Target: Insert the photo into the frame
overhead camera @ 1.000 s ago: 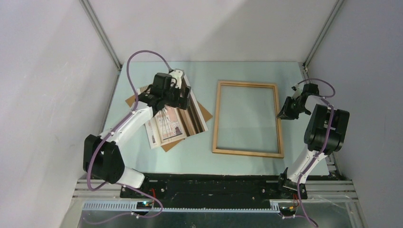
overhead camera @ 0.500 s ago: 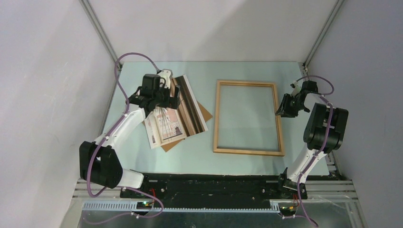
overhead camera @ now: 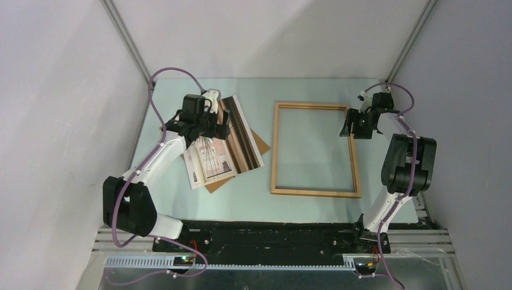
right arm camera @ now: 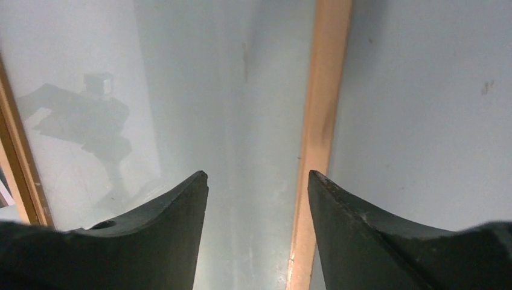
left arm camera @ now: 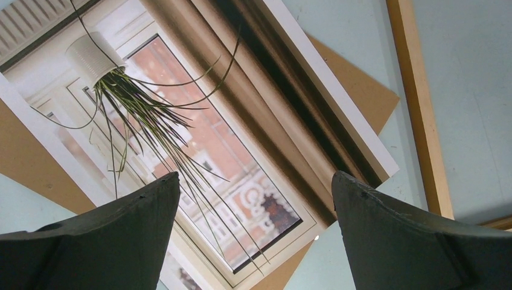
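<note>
The photo (overhead camera: 232, 151), a print of a potted grass plant by striped curtains, lies face up and skewed at the left of the table. In the left wrist view the photo (left arm camera: 211, 121) fills most of the picture. My left gripper (overhead camera: 218, 125) hovers over the photo's far part, and there the left gripper (left arm camera: 255, 175) stands wide open with nothing in it. The light-wood frame (overhead camera: 275, 151) lies flat to the right of the photo. My right gripper (overhead camera: 352, 128) hangs over the frame's right rail (right arm camera: 326, 90) near the far corner. The right gripper (right arm camera: 258, 174) is open and holds nothing.
A plain brown backing board (overhead camera: 261, 144) lies under the photo, and its corners (left arm camera: 356, 90) stick out past the print. The frame's left rail (left arm camera: 419, 121) runs close to the board's right corner. White enclosure walls close in the table on three sides.
My right gripper has moved from outside the frame's right side to above its right rail, further back, and its jaws have opened. My left gripper shifted slightly left over the photo.
</note>
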`<action>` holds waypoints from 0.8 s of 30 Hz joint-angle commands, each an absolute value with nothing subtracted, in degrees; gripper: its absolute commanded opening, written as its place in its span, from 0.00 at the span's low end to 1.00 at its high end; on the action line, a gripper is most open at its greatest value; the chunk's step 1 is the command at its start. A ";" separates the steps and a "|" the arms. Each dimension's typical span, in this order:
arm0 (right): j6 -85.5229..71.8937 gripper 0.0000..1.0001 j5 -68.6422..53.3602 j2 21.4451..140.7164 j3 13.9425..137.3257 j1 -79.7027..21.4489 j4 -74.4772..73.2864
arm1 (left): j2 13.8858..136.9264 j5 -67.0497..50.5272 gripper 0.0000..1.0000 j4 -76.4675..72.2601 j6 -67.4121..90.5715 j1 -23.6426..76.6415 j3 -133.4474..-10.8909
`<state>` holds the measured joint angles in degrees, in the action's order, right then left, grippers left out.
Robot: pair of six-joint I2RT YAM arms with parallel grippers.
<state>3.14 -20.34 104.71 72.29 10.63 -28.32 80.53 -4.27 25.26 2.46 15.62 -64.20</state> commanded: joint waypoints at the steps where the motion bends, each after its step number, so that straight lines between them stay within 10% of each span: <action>1: 4.37 0.68 -18.44 100.59 75.43 7.48 -25.57 | 80.62 -3.86 1.00 24.36 2.01 15.02 -66.79; 24: 2.73 0.87 -19.80 122.94 113.50 -22.70 -33.62 | 81.65 -10.90 1.00 27.67 5.41 -7.91 -59.88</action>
